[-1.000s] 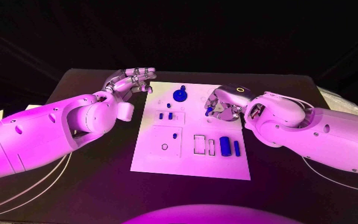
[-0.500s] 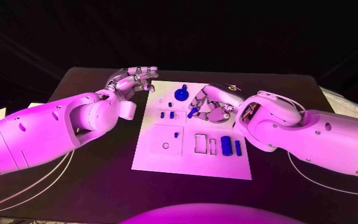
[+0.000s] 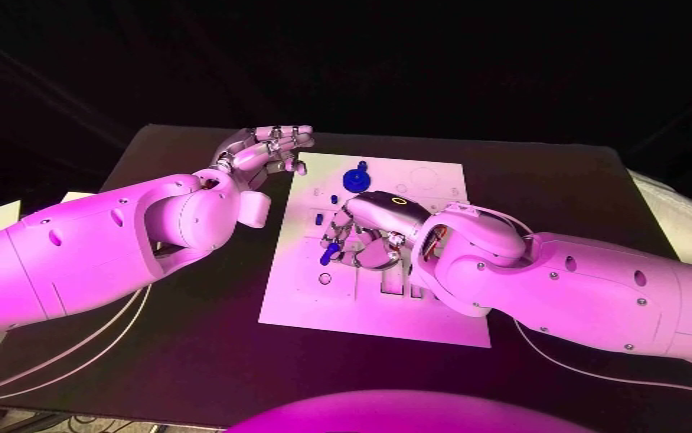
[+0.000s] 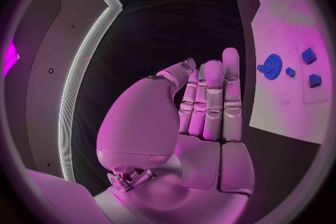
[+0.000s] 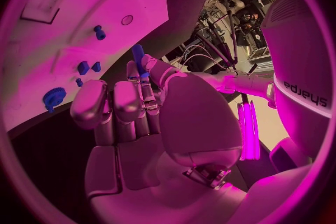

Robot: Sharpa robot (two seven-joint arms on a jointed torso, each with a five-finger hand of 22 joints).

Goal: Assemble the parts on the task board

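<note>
Task board [image 3: 310, 303]: we see the white plate lying flat in the middle of the black table [image 3: 173, 353], between our two arms.
Right hand [image 3: 368, 235]: it hangs over the middle of the task board, fingers curled inward and close together.
Blue pin [image 5: 139, 60]: a slim blue part, pinched between the thumb and a fingertip of our right hand; in the right wrist view it sticks out past the fingers [image 5: 129, 98] toward the task board. In the head view its tip shows just below the hand, over the board's left half.
Left hand [image 3: 260, 156]: it hangs beside the task board's far left corner, off the plate; the fingers [image 4: 213, 95] are straight, pressed side by side, and hold nothing. It does not touch the table.
Blue gear [image 3: 352, 182]: it stands near the task board's far edge, between the two hands, apart from both.
Small blue blocks [image 4: 310, 67]: they lie on the task board just nearer than the gear, untouched.
</note>
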